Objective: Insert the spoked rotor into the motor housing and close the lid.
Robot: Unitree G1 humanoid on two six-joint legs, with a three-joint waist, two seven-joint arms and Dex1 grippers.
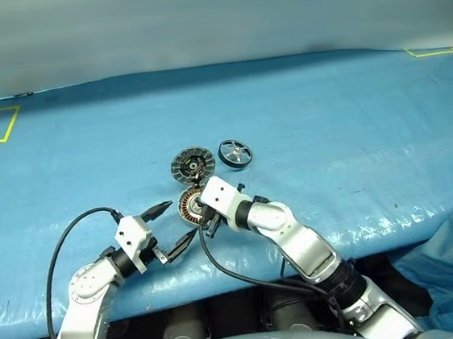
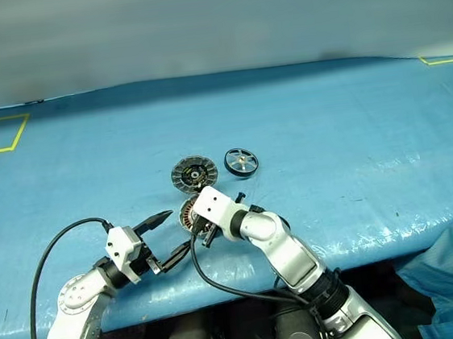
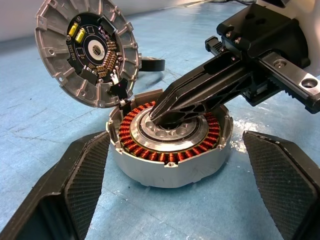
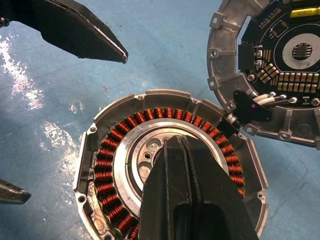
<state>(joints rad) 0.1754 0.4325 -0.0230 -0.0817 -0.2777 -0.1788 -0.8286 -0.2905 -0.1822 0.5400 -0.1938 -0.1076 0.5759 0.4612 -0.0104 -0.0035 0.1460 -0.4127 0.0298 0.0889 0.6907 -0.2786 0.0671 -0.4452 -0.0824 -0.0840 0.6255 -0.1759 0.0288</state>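
- The rotor point(image 1: 235, 153) lay on the blue table point(image 1: 351, 124), well beyond the right gripper point(image 3: 167, 112), not yet fitted.
- The housing point(image 3: 170, 150) sat under the right gripper's closed fingers, whose tips pressed at its centre.
- The lid point(image 3: 87, 50) leaned against the housing's rim, circuit face showing.
- The left gripper point(image 1: 170, 222) stood wide open beside the housing, gripping nothing.

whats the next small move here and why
Probably lift the right claw clear of the motor housing. Its shut fingers rest in the housing's centre, exactly where the spoked rotor has to go, and that rotor lies untouched on the blue table beyond. The lid stands open beside the housing, and the left claw waits open near it.
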